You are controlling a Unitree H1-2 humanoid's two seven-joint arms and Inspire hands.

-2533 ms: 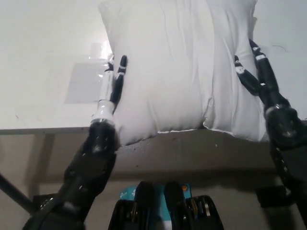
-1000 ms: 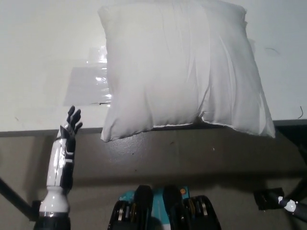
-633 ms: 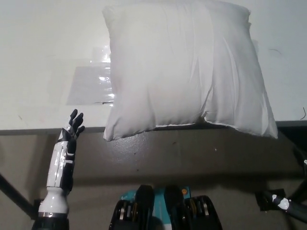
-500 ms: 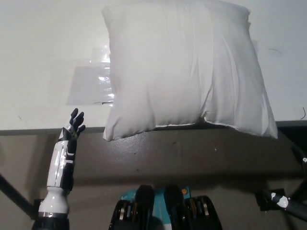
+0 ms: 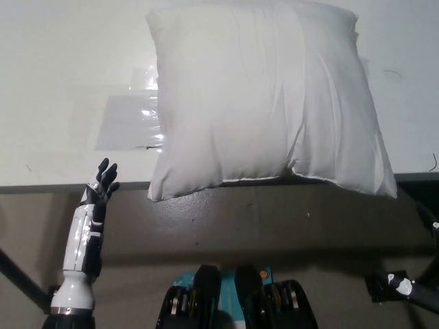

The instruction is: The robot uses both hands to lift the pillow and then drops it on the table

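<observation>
The large white square fabric pillow (image 5: 264,96) lay flat on the white table top (image 5: 62,82), occupying the centre and right of the head view. Its near edge overhung the table's front edge, with both near corners projecting past the edge over the dark floor below. The fabric showed long vertical creases, and a fold ran down toward the near right corner. No hand touched the pillow.

A sheet of clear plastic film (image 5: 130,120) lay flat on the table just beside the pillow's left edge, and its right portion appeared to pass under the pillow.

The left hand (image 5: 101,185) stood at the lower left of the view, its fingertips reaching over the table's front edge and well apart from the pillow. The white forearm pointed upward toward the table, the dark fingers (image 5: 104,171) were extended and spread slightly apart, and the hand held nothing.

Of the right arm, only a small black portion with a white fitting (image 5: 401,288) was visible at the bottom right corner of the view, low down and clear of the table. The right hand itself lay partly outside the view, so the state of its fingers could not be determined.
</observation>
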